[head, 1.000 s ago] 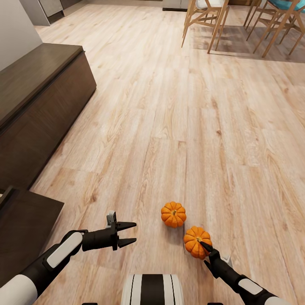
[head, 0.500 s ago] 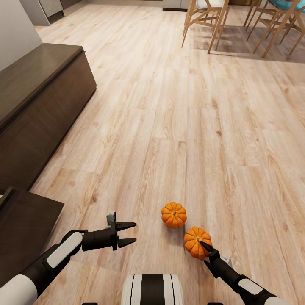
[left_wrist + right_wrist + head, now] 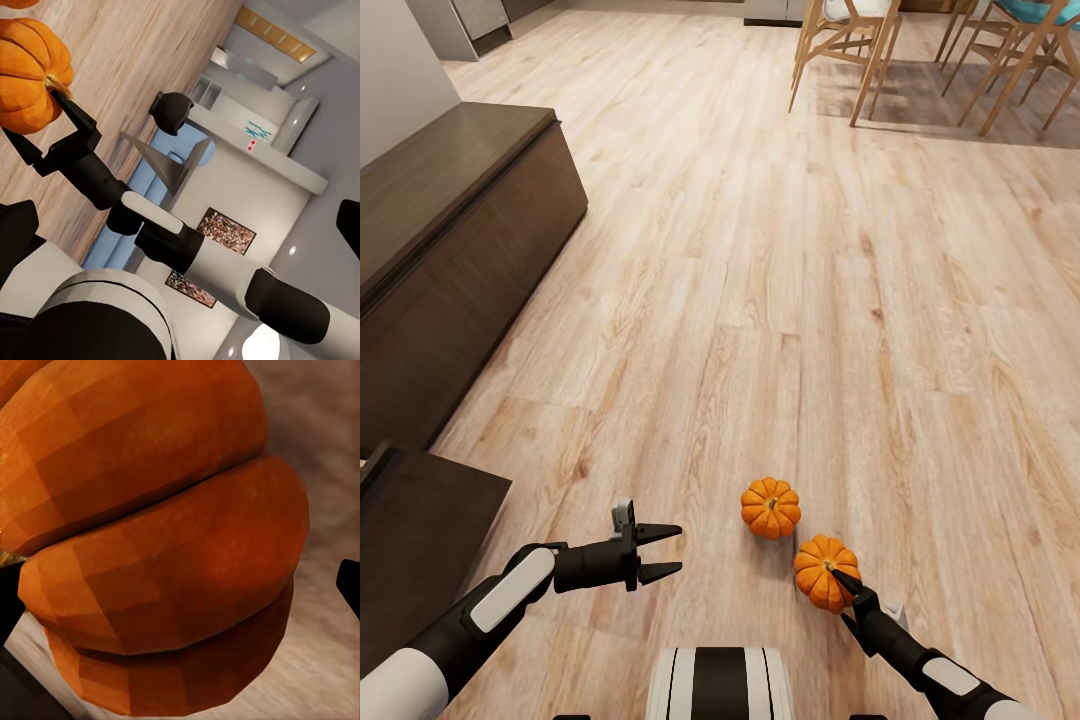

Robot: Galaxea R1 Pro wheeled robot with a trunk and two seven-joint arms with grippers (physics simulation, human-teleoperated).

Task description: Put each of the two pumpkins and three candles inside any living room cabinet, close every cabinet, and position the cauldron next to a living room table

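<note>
Two small orange pumpkins are sitting on a pale wood-plank floor (image 3: 760, 250), just in front of the robot's base. The farther pumpkin (image 3: 770, 507) is lying free on the planks. The nearer pumpkin (image 3: 823, 572) is sitting just beside it, toward the robot's right, the two almost touching.

Two arms are reaching forward and down. The right gripper (image 3: 836, 580) is coming in low from the lower right, its dark fingers spread around the nearer pumpkin, with one fingertip (image 3: 838, 577) lying across the top by the stem. In the right wrist view, this pumpkin's ribbed orange body (image 3: 165, 532) is looming very close between the two dark fingertips at the frame edges. In the left wrist view, the same pincer (image 3: 46, 124) is showing its fingers parted on either side of the pumpkin (image 3: 30, 75), one tip at the stem; whether they are pressing on it cannot be told.

The left gripper (image 3: 668, 550) is hovering above the floor, well to the left of the pumpkins, its arm bent at the elbow and pointing toward the right. Its two black fingers are parted, holding nothing.

One long, low, dark brown cabinet (image 3: 450, 240) is standing along the left. Nearer the robot, a dark brown panel (image 3: 420, 530) of it is jutting out over the floor. Several wooden chairs (image 3: 850, 50) are standing at the far end.
</note>
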